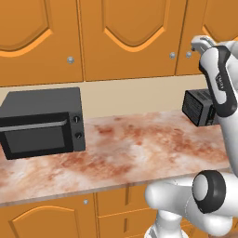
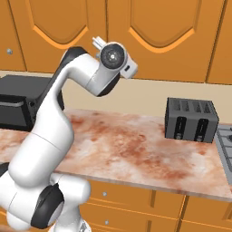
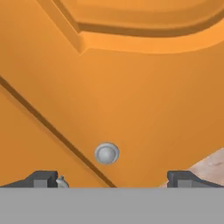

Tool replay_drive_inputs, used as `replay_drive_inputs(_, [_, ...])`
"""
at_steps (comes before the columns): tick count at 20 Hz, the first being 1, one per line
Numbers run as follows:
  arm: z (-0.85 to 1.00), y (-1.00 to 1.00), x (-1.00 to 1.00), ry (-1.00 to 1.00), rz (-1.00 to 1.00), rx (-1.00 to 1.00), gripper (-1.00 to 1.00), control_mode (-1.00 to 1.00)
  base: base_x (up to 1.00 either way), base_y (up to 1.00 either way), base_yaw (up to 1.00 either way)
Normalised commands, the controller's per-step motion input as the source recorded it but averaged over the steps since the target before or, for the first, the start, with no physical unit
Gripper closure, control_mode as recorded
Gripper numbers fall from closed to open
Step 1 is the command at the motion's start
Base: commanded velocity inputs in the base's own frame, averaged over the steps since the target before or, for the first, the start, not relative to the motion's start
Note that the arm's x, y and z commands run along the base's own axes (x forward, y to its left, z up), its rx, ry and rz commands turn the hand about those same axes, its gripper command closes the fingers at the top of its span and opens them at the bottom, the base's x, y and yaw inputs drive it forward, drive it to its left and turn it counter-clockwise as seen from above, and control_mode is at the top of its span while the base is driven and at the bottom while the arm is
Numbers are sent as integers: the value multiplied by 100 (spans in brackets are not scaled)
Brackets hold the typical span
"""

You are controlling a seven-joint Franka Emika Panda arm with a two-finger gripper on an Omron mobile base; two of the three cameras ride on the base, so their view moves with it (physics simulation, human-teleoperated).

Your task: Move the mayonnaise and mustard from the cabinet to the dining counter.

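The arm is reaching up toward the cabinet (image 1: 125,42), whose arched-panel doors are all sitting closed above the marbled tabletop (image 1: 125,148). The mayonnaise and the mustard are not visible with the doors shut, so their place cannot be told.

In the hand view the claw (image 3: 111,179) is standing wide apart, its two dark fingertips (image 3: 41,179) lying at the left and right of the bottom edge with nothing between them. A round silver knob (image 3: 106,153) is sitting just ahead of the claw, roughly midway between the tips, on the orange door face. A dark seam between two doors is running diagonally just beside that knob. Contact with the knob is not evident.

In the left base view the wrist is hovering at the upper right, near two knobs (image 1: 172,55). In the right base view the hand is pointing at the lower edge of the doors.

On the tabletop, a black microwave (image 1: 42,123) is standing at the left and a dark toaster (image 2: 191,120) at the right, well apart. A stove edge (image 2: 225,145) is showing beside the toaster.
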Motion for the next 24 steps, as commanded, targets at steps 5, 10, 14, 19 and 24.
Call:
replay_drive_inputs(5, [0,11,23,-3,0,0,-100,-100,0,0,0])
replay_drive_inputs(10, [0,7,30,0,0,0,-100,-100,0,0,0])
replay_drive_inputs(14, [0,1,38,0,0,0,-100,-100,0,0,0])
replay_drive_inputs(19, [0,0,41,0,0,0,-100,-100,0,0,0])
replay_drive_inputs(24, [-3,0,40,0,0,0,-100,-100,0,0,0])
